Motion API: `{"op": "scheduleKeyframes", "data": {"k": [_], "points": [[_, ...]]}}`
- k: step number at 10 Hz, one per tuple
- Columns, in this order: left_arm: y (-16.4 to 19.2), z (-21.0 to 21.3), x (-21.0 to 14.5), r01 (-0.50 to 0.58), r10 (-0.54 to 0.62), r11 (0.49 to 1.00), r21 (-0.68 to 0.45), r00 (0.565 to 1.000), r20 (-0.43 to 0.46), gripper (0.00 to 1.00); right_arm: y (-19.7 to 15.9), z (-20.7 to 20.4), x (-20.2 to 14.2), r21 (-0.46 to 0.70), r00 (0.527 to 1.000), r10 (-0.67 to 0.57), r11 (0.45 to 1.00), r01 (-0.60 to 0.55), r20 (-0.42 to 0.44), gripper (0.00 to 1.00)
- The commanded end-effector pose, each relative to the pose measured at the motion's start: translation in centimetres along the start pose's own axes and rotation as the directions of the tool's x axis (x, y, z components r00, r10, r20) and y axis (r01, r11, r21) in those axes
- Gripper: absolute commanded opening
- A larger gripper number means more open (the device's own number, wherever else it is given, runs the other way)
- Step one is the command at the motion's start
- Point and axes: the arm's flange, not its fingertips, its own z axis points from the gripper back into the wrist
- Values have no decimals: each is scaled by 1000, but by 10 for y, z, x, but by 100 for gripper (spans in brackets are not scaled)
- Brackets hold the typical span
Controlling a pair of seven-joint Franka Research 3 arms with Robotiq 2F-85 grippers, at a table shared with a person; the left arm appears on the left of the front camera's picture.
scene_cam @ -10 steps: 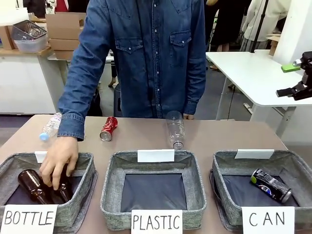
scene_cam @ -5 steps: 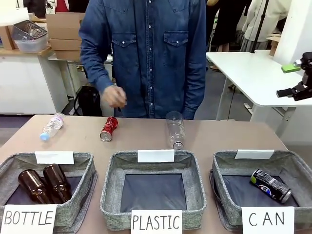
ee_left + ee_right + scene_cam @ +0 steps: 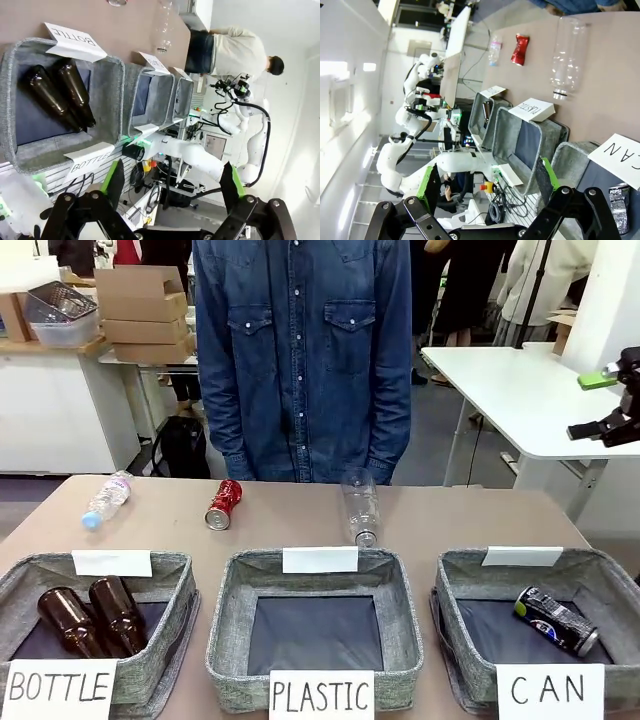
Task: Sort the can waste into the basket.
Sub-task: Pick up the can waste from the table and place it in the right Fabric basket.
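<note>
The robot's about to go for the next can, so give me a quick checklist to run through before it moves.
1. The red can lies free on the table: ok.
2. The CAN basket has room beside the dark can: ok.
3. The left gripper is open: ok.
4. The right gripper is open: ok.
5. The person has no hand over the table: ok.
6. The red can is within an arm's reach: cannot tell.

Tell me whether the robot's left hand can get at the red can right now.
Probably yes. The red can lies alone on bare table beyond the BOTTLE basket, nothing over it, and the left hand stands open and empty on that basket's near side.
</note>
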Motion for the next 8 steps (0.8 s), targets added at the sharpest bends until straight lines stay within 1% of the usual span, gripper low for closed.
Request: {"op": "scheduleKeyframes", "data": {"k": [1,2,3,4,5,6,7,8], "points": [[-3,-34,14,84,-80,995,54,995,-65,100,1,4,-1,-5,1000,17,1000,-17,-15,100],[-3,-69,37,138,-127,988,63,979,-157,100,1,4,-1,-5,1000,17,1000,-17,-15,100],[-7,-103,57,188,-169,979,84,965,-199,100,1,4,-1,-5,1000,17,1000,-17,-15,100],[-15,-138,72,239,-207,966,98,942,-264,100,1,4,-1,-5,1000,17,1000,-17,-15,100],[-20,-165,84,266,-214,952,152,932,-293,100,1,4,-1,-5,1000,17,1000,-17,-15,100],[-24,-202,102,310,-222,929,202,904,-366,100,1,4,-1,-5,1000,17,1000,-17,-15,100],[-25,-238,117,361,-230,892,273,882,-412,100,1,4,-1,-5,1000,17,1000,-17,-15,100],[-24,-276,131,428,-264,823,374,871,-415,100,1,4,-1,-5,1000,17,1000,-17,-15,100]]}}
